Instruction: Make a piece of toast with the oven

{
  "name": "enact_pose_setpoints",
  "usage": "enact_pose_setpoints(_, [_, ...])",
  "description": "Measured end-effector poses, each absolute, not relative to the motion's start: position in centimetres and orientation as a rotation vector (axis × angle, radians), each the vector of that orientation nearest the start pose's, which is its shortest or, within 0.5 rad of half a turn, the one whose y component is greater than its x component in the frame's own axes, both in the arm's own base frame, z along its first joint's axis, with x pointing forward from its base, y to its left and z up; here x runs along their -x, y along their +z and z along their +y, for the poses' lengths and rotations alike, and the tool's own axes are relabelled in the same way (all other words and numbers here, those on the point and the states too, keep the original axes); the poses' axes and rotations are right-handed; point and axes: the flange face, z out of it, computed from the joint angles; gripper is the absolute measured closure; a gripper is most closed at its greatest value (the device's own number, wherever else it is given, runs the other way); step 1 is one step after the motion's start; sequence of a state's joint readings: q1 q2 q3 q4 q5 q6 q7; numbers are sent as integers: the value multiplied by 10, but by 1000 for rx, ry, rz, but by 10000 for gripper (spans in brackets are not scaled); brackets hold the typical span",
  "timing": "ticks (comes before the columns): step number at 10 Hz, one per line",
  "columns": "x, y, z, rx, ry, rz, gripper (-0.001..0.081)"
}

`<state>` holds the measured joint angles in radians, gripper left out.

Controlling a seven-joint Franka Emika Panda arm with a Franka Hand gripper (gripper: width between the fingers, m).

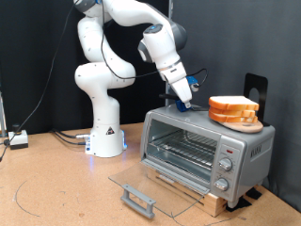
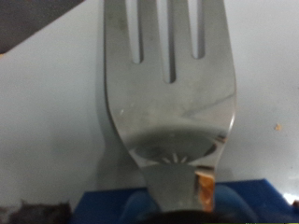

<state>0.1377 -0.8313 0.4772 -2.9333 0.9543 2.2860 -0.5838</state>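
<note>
The oven (image 1: 205, 148) sat on the table (image 1: 56, 193) with its glass door (image 1: 155, 185) dropped flat, rack bare, ready for loading. The bread pile (image 1: 233, 111) waited on its roof, no single slice yet separated. Just beside it, the end effector (image 1: 184, 102) gripped a fork (image 2: 168, 84), seemingly for lifting bread.
</note>
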Motion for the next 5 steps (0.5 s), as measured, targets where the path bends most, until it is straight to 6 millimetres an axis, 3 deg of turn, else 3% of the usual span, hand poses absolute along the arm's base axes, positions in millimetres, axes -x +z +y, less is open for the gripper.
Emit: enact_pose_setpoints(5, [-262, 372, 174, 2639, -299, -679, 319])
